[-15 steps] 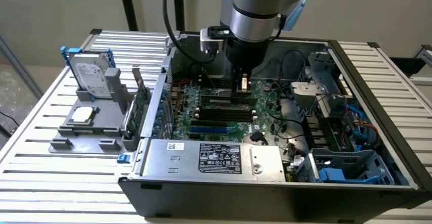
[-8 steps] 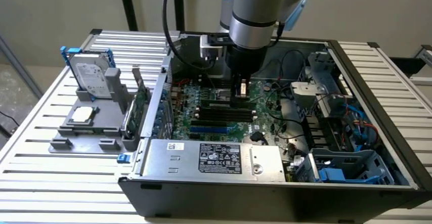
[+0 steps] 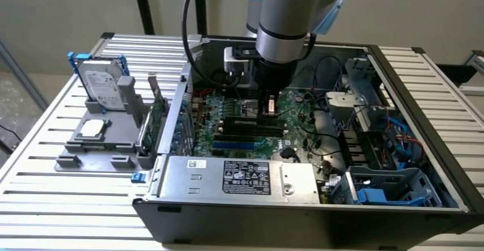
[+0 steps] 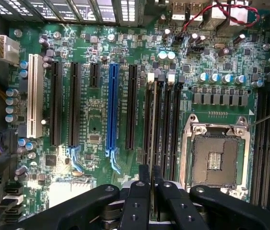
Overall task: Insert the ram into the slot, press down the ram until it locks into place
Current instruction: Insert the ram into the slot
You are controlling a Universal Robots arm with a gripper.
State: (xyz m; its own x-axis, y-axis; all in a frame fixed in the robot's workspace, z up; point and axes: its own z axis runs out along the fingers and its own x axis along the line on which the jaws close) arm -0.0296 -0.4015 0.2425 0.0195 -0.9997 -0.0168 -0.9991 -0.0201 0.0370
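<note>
Green motherboard (image 4: 91, 120) lies in the open case. I see the end effector (image 4: 151, 173) pressed close, pinching the ram (image 4: 151, 187) edge-on over one end of the black memory slot (image 4: 153, 124); contact I cannot tell.

**Colours Around Your Gripper**

Your gripper (image 4: 150, 176) is matt black. Straight ahead of it, the slot (image 4: 148, 124) is black, like its three neighbours, on a green board (image 4: 96, 120) speckled with silver dots. To one side you see a bright blue slot (image 4: 112, 110) and a white one (image 4: 35, 96); opposite, a silver socket frame (image 4: 188, 153).
</note>
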